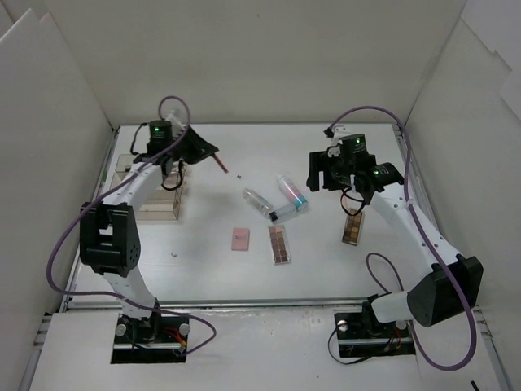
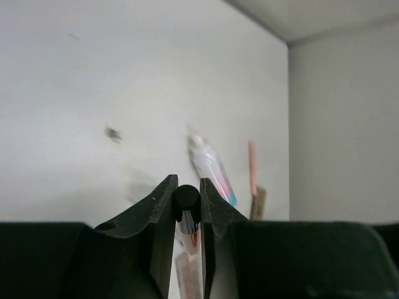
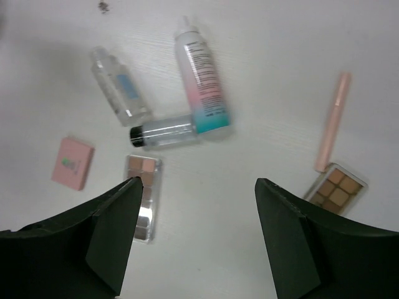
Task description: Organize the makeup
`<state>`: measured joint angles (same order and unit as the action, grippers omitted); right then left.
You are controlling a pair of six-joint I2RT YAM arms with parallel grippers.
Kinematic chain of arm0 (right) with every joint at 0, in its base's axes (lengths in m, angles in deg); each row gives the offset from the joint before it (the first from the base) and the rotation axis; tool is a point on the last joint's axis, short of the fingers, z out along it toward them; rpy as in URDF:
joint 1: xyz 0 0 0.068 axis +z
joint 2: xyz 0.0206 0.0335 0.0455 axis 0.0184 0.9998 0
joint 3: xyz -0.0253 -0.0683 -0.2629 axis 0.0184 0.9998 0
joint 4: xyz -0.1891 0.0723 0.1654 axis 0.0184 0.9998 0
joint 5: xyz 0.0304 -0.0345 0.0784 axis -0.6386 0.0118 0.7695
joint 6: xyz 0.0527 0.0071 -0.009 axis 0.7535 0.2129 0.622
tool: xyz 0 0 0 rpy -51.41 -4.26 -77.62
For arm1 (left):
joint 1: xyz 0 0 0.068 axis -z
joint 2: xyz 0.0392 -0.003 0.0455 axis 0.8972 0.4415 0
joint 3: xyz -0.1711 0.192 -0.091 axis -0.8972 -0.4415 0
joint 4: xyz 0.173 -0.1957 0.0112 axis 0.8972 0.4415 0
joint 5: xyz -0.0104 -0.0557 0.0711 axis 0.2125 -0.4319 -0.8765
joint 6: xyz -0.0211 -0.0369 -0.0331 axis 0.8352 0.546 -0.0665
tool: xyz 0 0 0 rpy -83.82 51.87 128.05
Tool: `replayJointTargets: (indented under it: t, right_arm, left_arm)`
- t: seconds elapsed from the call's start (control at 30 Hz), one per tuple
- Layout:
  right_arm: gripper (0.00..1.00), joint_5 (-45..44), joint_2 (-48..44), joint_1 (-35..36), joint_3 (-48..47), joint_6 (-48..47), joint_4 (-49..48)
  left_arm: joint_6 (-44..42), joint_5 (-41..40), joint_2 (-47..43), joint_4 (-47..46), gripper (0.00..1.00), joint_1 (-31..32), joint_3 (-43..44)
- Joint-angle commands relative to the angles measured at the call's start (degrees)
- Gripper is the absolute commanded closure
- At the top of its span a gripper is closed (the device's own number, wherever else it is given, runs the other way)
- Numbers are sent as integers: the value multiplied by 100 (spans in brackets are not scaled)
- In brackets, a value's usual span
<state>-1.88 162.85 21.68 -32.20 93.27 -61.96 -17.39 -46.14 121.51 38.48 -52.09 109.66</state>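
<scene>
Left gripper (image 2: 187, 187) is clenched on a black-capped stick (image 2: 186, 198). Right gripper (image 3: 198, 181) hangs released above the table (image 3: 280, 50). The pink-and-blue tube (image 3: 202, 81) lies at its twelve o'clock, the pink compact (image 3: 73, 163) at nine, and an eyeshadow palette (image 3: 335, 187) at three.

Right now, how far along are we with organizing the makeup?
Early. Done: nothing I can confirm; the clear box is partly hidden. In hand: the left end effector is shut on a thin stick. Remaining: tube, two clear bottles, pink compact, two palettes and a pink stick lie loose on the table below the open right end effector.
</scene>
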Motion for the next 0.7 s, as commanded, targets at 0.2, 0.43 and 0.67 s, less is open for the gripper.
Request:
replayJointTargets:
  t: [0.2, 0.43, 0.67]
  right_arm:
    - [32, -789, 66, -629, 290, 38, -189]
    - [32, -832, 128, -805, 290, 65, -171]
    - [32, -1104, 137, -946, 404, 21, -153]
  left_arm:
    - [369, -920, 157, -473, 100, -2022, 600]
    - [862, -1219, 895, -905, 97, -2673, 811]
    - [783, -1482, 1239, -958, 82, -2788, 882]
